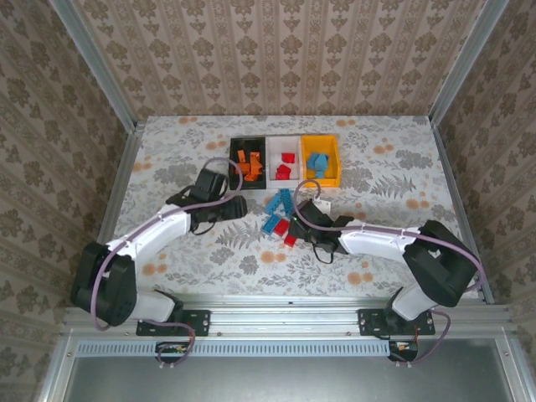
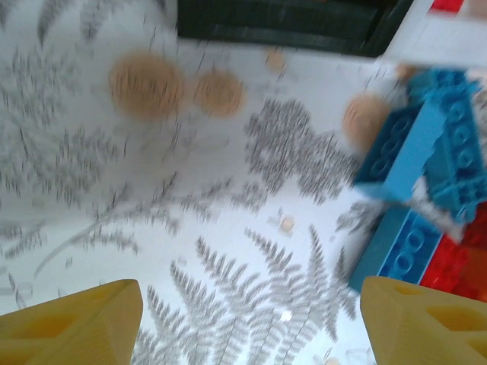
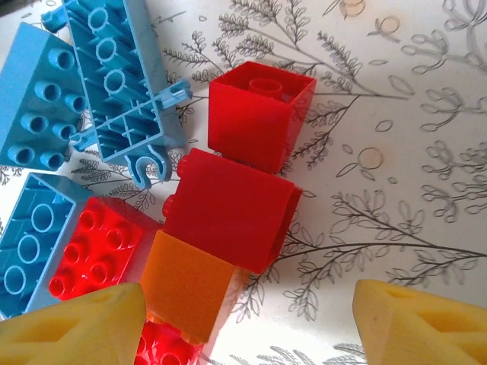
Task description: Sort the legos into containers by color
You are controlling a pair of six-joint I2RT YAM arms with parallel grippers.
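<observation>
Three containers stand in a row at the back: a black bin (image 1: pixel 247 159) with orange legos, a white bin (image 1: pixel 285 159) with red ones, and a yellow bin (image 1: pixel 321 159) with blue ones. A loose pile of blue and red legos (image 1: pixel 280 218) lies mid-table. My left gripper (image 2: pixel 251 319) is open over bare tablecloth, with blue bricks (image 2: pixel 426 152) to its right. My right gripper (image 3: pixel 247 327) is open above the pile. An orange brick (image 3: pixel 186 285) lies between its fingers, close to the left finger (image 3: pixel 76 327). Red bricks (image 3: pixel 228 209) and blue bricks (image 3: pixel 114 76) lie just beyond.
The black bin's wall (image 2: pixel 281 23) and a corner of the white bin (image 2: pixel 441 38) lie ahead of the left gripper. Patterned walls and metal rails enclose the table (image 1: pixel 167 151). Both arms meet near the pile.
</observation>
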